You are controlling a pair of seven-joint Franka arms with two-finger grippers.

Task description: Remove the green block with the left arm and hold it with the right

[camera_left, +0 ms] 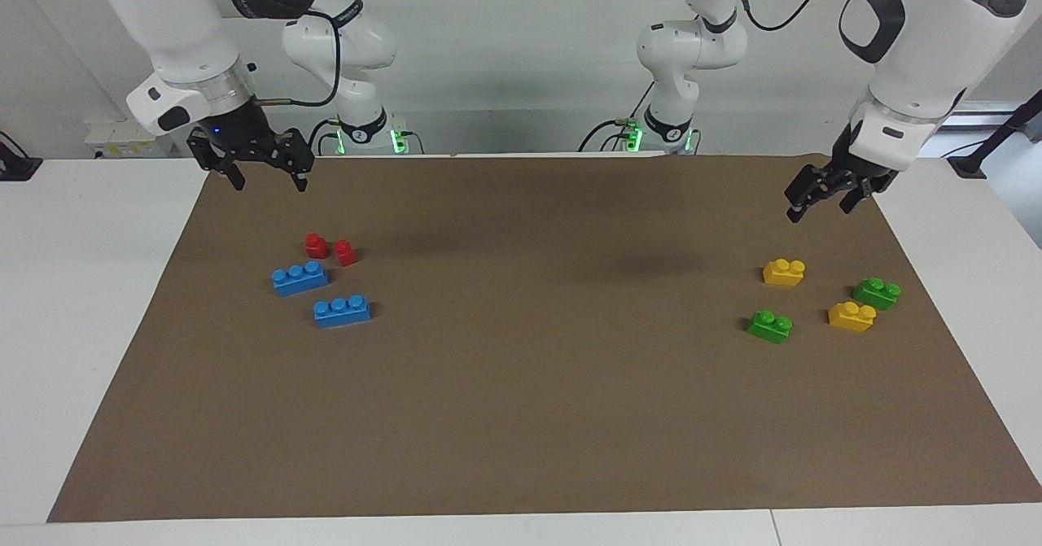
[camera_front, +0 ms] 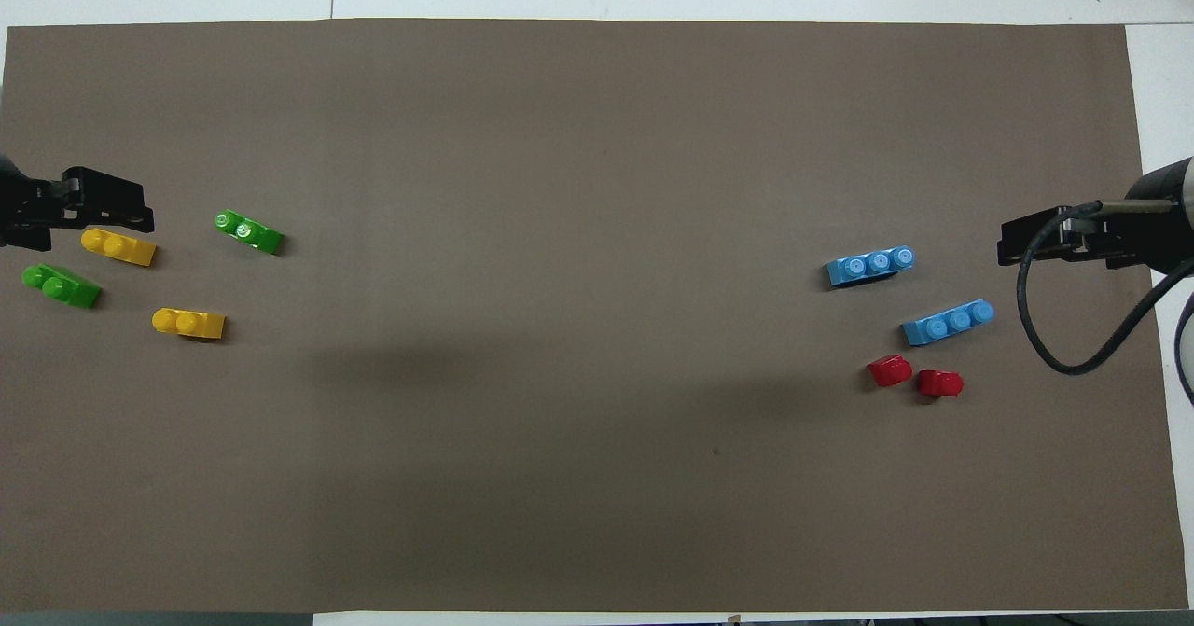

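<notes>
Two green blocks lie on the brown mat point(camera_left: 521, 416) at the left arm's end. One green block point(camera_left: 770, 326) point(camera_front: 248, 231) is farthest from the robots. The other green block point(camera_left: 877, 293) point(camera_front: 62, 285) lies close to the mat's end edge. My left gripper point(camera_left: 822, 204) point(camera_front: 107, 201) hangs open and empty in the air over the mat's edge by these blocks, touching none. My right gripper point(camera_left: 269, 178) point(camera_front: 1035, 239) hangs open and empty over the right arm's end of the mat.
Two yellow bricks point(camera_left: 785, 272) point(camera_left: 851, 316) lie among the green blocks. At the right arm's end lie two blue bricks point(camera_left: 300, 277) point(camera_left: 342, 311) and two small red bricks point(camera_left: 316, 245) point(camera_left: 346, 252). White table point(camera_left: 89, 302) surrounds the mat.
</notes>
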